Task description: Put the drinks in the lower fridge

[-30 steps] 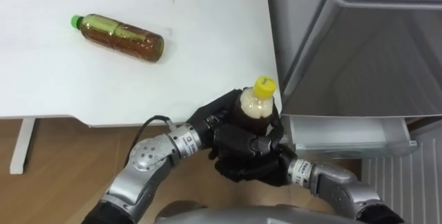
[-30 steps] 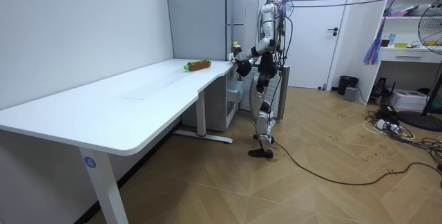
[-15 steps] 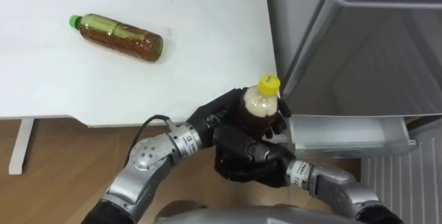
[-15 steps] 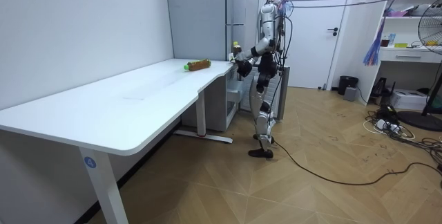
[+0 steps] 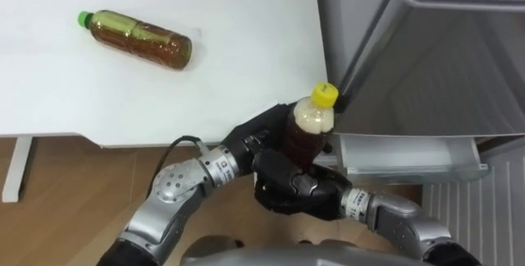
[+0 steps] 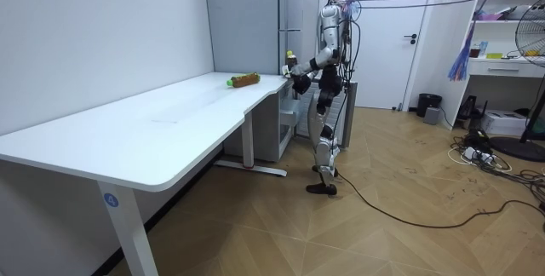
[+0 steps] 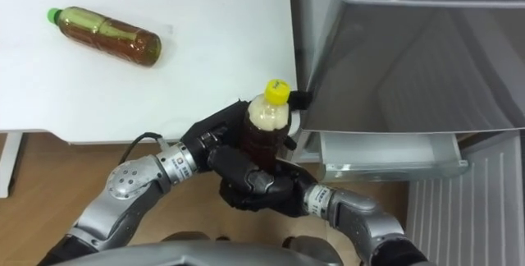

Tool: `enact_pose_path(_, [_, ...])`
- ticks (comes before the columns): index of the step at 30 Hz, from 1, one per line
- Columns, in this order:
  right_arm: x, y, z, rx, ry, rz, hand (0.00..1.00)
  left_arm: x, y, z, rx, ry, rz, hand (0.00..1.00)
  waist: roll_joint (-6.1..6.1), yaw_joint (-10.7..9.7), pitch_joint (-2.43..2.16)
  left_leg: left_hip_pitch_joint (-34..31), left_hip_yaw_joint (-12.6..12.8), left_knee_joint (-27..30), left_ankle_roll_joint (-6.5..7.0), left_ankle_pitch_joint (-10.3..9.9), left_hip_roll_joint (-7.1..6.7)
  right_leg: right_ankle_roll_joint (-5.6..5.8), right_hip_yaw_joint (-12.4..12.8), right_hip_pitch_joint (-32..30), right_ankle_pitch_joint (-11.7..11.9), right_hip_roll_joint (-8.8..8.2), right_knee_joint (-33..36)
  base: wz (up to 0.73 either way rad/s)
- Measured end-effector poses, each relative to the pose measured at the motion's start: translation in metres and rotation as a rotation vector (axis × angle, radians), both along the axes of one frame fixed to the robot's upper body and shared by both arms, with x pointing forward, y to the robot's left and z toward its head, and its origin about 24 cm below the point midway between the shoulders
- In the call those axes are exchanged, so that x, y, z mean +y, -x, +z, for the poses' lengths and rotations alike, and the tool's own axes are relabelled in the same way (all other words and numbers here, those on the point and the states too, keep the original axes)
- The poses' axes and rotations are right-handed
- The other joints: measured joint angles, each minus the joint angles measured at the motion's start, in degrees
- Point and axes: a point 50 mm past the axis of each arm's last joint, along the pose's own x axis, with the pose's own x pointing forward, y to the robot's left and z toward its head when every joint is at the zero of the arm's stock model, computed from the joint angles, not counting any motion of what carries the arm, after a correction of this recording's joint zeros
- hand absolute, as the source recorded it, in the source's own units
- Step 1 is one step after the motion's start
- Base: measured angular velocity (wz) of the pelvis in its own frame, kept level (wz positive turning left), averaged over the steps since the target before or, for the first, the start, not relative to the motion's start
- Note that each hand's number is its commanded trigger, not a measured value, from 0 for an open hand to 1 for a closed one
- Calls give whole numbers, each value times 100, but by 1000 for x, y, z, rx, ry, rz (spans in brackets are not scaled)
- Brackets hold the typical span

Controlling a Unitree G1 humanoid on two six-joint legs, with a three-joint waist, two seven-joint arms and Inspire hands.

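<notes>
My left hand (image 5: 261, 135) letting go of and right hand (image 5: 289, 190) curled round an upright yellow-capped bottle (image 5: 308, 126), beside the fridge (image 5: 426, 77), green-capped bottle (image 5: 135, 38) lying on the desk (image 5: 230, 85)

yellow-capped bottle (image 5: 312, 125): shifted right, nearer fridge (image 5: 426, 69) | right hand (image 5: 289, 190): grip now lower on bottle

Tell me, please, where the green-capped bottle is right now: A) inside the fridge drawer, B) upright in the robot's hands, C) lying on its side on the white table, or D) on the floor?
C: the green-capped bottle lies on its side on the white table, well apart from the opening left hand and the right hand, which grips the upright yellow-capped bottle.
</notes>
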Motion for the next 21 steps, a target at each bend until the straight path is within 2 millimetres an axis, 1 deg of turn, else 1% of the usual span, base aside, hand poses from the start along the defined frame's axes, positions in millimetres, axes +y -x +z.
enact_pose_path(4, [2, 0, 0, 0, -7, -1, 100, 0, -1, 1, -2, -1, 7, 0, 22, -5, -2, 0, 3, 4, 0, 0, 8, -10, 5, -3, 6, -1, -1, -1])
enact_pose_path(7, [2, 0, 0, -1, -9, -1, 100, -1, -1, 2, -6, 1, 12, 0, 63, -28, 4, -4, 0, 5, 1, 1, 9, -13, 4, -2, 9, -4, -4, 0])
enact_pose_path(10, [1, 0, 1, -2, -11, -6, 100, 0, -4, 7, -28, -18, 27, 0, 91, -25, -3, 1, 1, -3, 1, 1, 14, -13, 6, -2, 9, -4, -4, 0])
enact_pose_path(12, [0, -1, 1, 3, -28, -29, 100, 2, -5, 11, -46, -23, 43, 0, 101, -27, 2, -1, 2, -11, 1, 1, 13, -13, 14, -6, 9, -3, -10, 0])
enact_pose_path(15, [-2, -1, 1, 9, -39, -49, 100, 5, -13, 31, -119, -9, 80, 0, 102, -38, 2, -1, 3, -17, 1, 0, 13, -13, 21, -6, 9, 2, -13, 0])
enact_pose_path(17, [-3, 2, 0, 17, -38, -59, 100, 12, -24, 53, -214, 26, 151, 0, 105, -41, 3, 15, 4, -36, 1, 1, 10, -13, 21, -2, 9, 3, -14, 0])
enact_pose_path(18, [-5, 4, -1, 24, -36, -67, 100, 14, -29, 60, -245, 36, 180, 0, 106, -49, 4, 26, 4, -37, 1, 1, 8, -13, 5, 12, 9, 0, -18, 0])
enact_pose_path(21, [-10, 7, -3, 37, -37, -110, 100, 18, -33, 71, -288, 45, 222, 0, 105, -52, 4, 40, 2, -38, 1, 1, 7, -13, 0, 23, 8, -2, -17, 0])
